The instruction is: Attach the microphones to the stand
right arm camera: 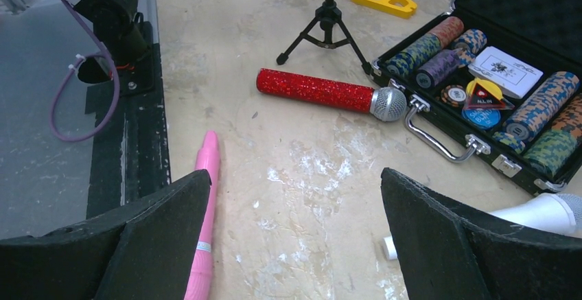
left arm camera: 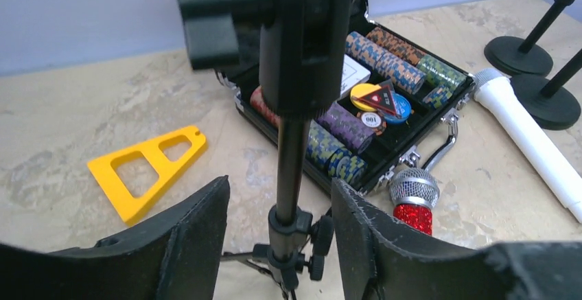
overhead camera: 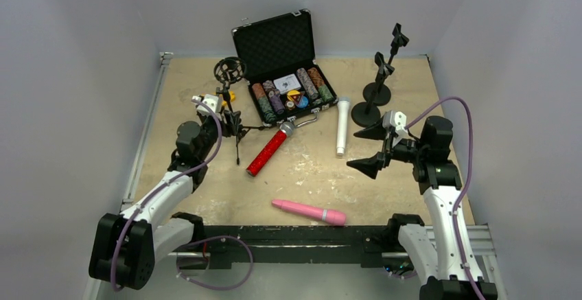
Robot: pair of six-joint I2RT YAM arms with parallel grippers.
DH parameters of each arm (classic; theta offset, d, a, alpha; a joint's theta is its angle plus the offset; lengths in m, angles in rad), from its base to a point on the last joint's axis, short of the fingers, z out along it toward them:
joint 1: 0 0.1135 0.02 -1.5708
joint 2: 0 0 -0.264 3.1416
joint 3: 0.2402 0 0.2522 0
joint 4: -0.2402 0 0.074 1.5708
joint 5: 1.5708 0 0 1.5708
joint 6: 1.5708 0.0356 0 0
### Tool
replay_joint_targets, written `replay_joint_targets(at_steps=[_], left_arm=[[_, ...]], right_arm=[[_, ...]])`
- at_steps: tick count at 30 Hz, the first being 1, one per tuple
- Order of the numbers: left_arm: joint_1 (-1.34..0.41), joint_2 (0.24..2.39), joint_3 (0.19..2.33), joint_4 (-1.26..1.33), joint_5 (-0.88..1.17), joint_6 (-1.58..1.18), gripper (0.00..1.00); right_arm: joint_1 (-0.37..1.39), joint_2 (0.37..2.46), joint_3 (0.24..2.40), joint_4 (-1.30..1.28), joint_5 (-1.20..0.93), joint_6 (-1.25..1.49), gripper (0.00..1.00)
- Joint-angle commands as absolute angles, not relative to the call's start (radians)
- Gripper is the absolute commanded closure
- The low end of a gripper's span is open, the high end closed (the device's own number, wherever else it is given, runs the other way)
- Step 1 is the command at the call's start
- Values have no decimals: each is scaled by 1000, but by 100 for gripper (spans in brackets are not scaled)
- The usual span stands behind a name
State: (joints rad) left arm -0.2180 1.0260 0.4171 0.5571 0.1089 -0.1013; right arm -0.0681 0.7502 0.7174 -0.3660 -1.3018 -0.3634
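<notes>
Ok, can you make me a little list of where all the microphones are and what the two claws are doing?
red microphone: lying flat, silver head by the chip case handle
pink microphone: lying flat, nearest the robot
white microphone: lying flat, right of the chip case
tripod stand: upright, no microphone on it
left claw: open, one finger each side of the tripod stand's pole, gaps showing
right claw: open, holding nothing
microphones attached: none yet
</notes>
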Motion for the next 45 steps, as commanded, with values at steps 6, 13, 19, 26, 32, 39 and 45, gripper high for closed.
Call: replay_joint_targets(at_steps=[6, 13, 19, 26, 32, 39, 45], left_arm=[[-213, 1096, 518, 685, 167, -51, 62], [-213, 1077, 539, 643, 165, -5, 100], [-212, 942, 577, 517, 129, 144, 100], [-212, 749, 662, 257, 119, 244, 100], [-212, 598, 728, 16, 229, 199, 100], [-213, 495, 807, -168, 480, 86, 100], [-228, 489, 821, -135, 658, -76, 100]], right_arm=[[-82, 738, 719, -348, -1330, -382, 1], [-97, 734, 713, -348, -1344, -383, 1], [-114, 724, 706, -346, -1354, -382, 1], [-118, 727, 708, -346, -1357, -385, 1], [-127, 727, 712, -355, -1352, -399, 1], [-139, 728, 712, -365, -1370, -407, 1], [-146, 731, 710, -367, -1380, -410, 1]])
